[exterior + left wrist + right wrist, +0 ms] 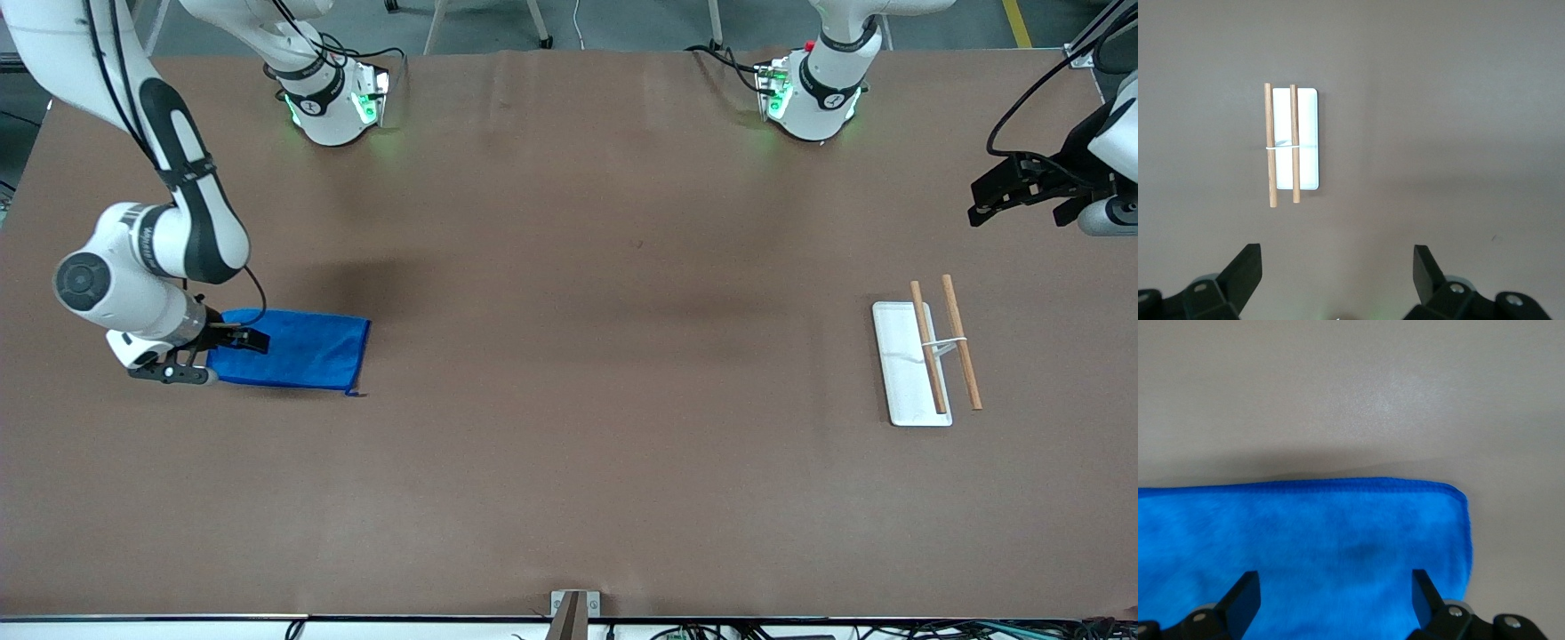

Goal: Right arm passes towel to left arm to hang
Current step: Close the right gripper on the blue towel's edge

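The table (pixel 569 498) is bare brown, so the cloth lies flat. The right arm (pixel 151 258) bends low at its own end of the table — set for a pickup. The left arm (pixel 1111 133) waits at its own end, ready to receive. The towel (pixel 302 348) lies flat on the table. The rack (pixel 900 373), white with two wooden rods, lies well apart toward the left arm's end. The right gripper (pixel 206 354) hovers over the towel's edge, jaws spread, nothing held. The left gripper (pixel 1022 191) hangs high above the table — jaws wide, empty.
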`<state>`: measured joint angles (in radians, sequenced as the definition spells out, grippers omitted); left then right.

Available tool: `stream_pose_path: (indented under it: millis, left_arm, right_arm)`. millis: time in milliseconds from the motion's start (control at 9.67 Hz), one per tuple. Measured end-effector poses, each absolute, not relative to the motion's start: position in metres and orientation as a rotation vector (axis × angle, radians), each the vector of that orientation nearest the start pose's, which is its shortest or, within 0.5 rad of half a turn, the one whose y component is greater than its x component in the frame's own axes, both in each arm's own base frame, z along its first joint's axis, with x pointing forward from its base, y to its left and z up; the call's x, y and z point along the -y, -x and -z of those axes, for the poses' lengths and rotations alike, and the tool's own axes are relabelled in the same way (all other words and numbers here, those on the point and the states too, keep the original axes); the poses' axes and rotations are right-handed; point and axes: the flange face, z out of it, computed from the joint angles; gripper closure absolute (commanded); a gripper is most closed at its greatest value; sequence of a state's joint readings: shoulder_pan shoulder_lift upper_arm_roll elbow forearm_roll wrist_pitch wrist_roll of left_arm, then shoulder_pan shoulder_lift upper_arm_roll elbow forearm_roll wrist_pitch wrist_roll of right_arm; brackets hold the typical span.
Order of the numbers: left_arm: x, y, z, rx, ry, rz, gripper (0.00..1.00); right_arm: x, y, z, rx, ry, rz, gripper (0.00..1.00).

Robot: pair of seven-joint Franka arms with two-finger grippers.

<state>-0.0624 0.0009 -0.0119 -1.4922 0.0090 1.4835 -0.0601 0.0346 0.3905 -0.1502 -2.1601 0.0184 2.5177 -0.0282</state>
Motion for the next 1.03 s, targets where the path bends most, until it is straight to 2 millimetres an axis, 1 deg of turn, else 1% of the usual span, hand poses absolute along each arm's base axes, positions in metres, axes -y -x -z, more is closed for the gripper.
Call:
stream_pose_path:
  millis: [103,310,621,724,1034]
  left_arm:
    - [0.039,-0.545,-0.653,-0.020,3.131,-0.013,0.00]
    - [0.037,-0.545,-0.655,-0.015,3.130,-0.006,0.00]
    - [0.037,-0.544,-0.659,-0.014,3.130,0.004,0.00]
    - [0.037,-0.543,-0.659,-0.015,3.130,0.003,0.00]
    - [0.037,-0.542,-0.661,-0.016,3.130,0.008,0.00]
  right_arm:
    - [0.063,-0.556,-0.201,-0.140,3.183,-0.059,0.00]
    - [0.059,-0.558,-0.192,-0.133,3.182,-0.027,0.00]
    - [0.049,-0.556,-0.180,-0.115,3.174,-0.047,0.08]
    - [0.048,-0.556,-0.177,-0.113,3.172,-0.052,0.13]
    - [0.048,-0.555,-0.176,-0.114,3.172,-0.053,0.46]
